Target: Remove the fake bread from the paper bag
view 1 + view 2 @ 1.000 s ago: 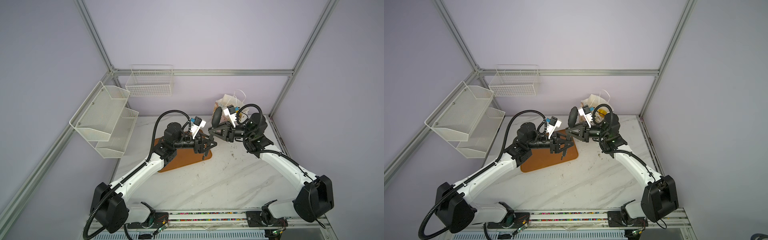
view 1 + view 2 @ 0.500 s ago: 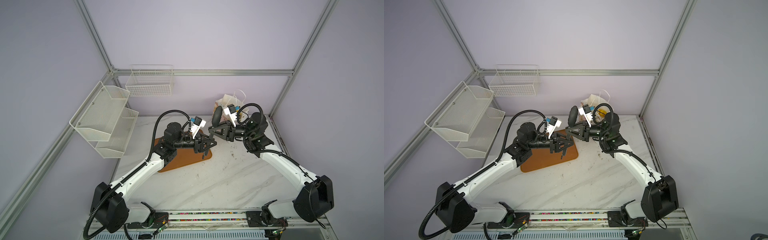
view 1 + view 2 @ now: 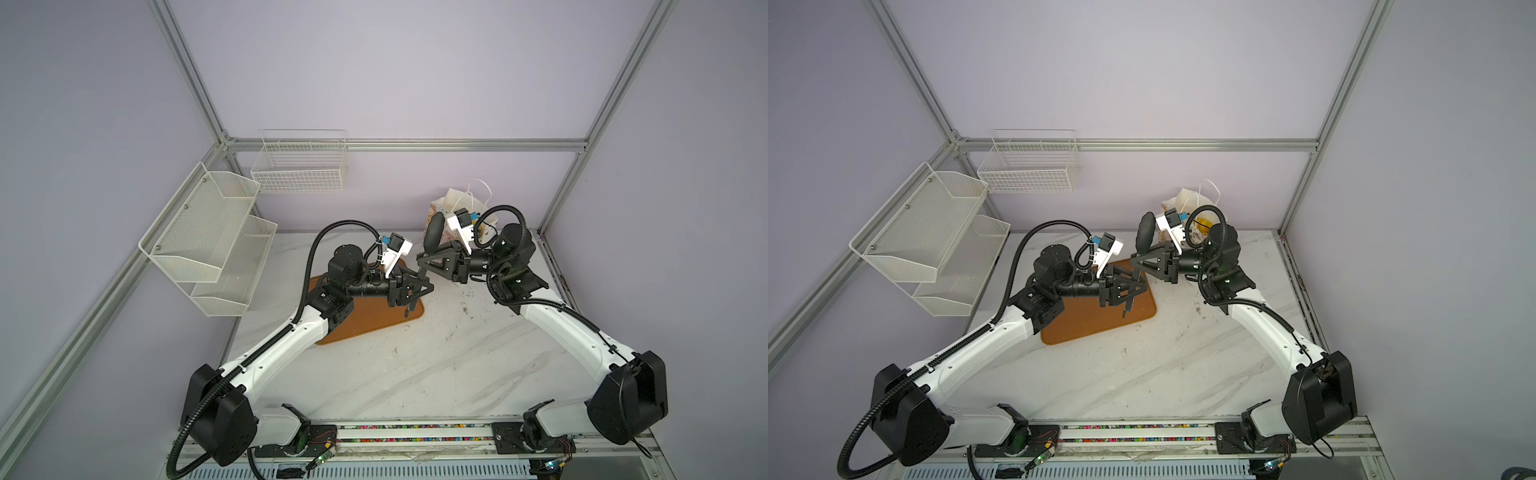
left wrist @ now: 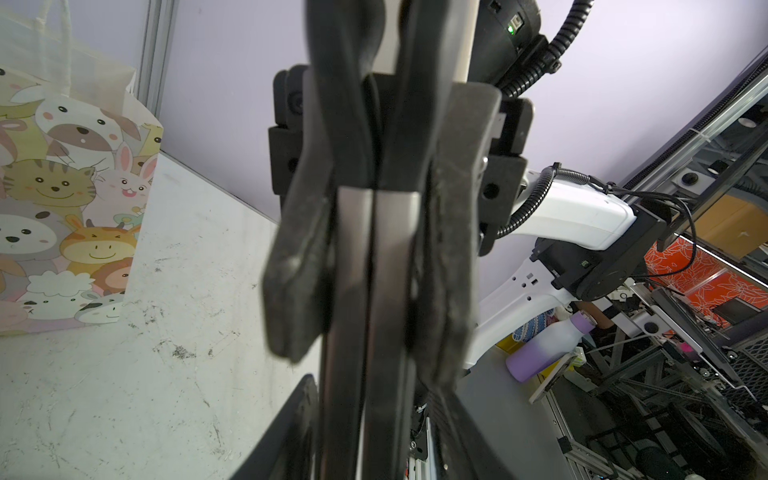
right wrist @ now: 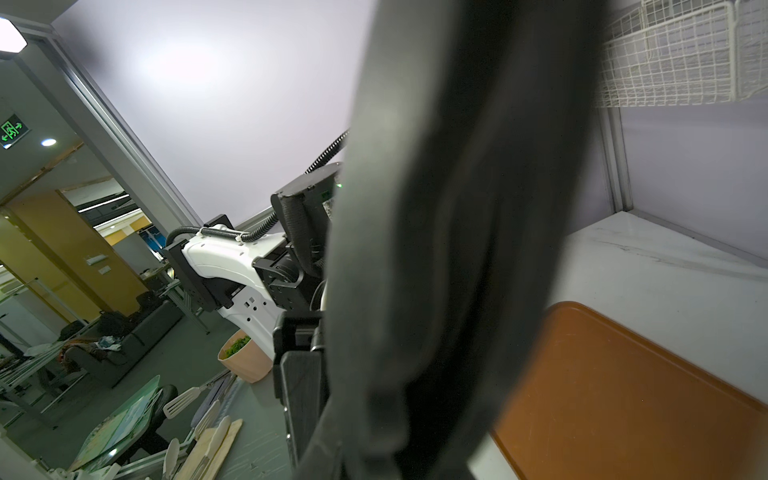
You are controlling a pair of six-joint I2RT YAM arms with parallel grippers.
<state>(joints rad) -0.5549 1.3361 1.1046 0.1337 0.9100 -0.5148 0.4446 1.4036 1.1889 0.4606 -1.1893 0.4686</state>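
Note:
The paper bag point(image 3: 457, 203) point(image 3: 1183, 199) with cartoon animal faces stands upright at the back right, and its printed side shows in the left wrist view point(image 4: 70, 187). A golden piece of fake bread point(image 3: 1202, 224) shows inside its mouth. Black tongs point(image 3: 434, 230) point(image 4: 374, 249) with steel arms hang between both grippers over the table's middle. My right gripper point(image 3: 427, 259) point(image 3: 1140, 259) is shut on their upper part. My left gripper point(image 3: 417, 289) point(image 3: 1133, 291) point(image 4: 374, 399) is partly open around the lower arms. In the right wrist view the blurred tongs point(image 5: 457, 249) fill the middle.
A brown tray point(image 3: 374, 316) point(image 3: 1100, 320) point(image 5: 623, 395) lies flat under the left gripper. White mesh shelves point(image 3: 208, 245) and a wire basket point(image 3: 299, 166) hang on the left and back walls. The right arm's wrist point(image 3: 511, 249) stands right in front of the bag.
The left gripper's jaws have narrowed around the tongs. Both arms have stayed almost where they were, and the right gripper's hold is unchanged.

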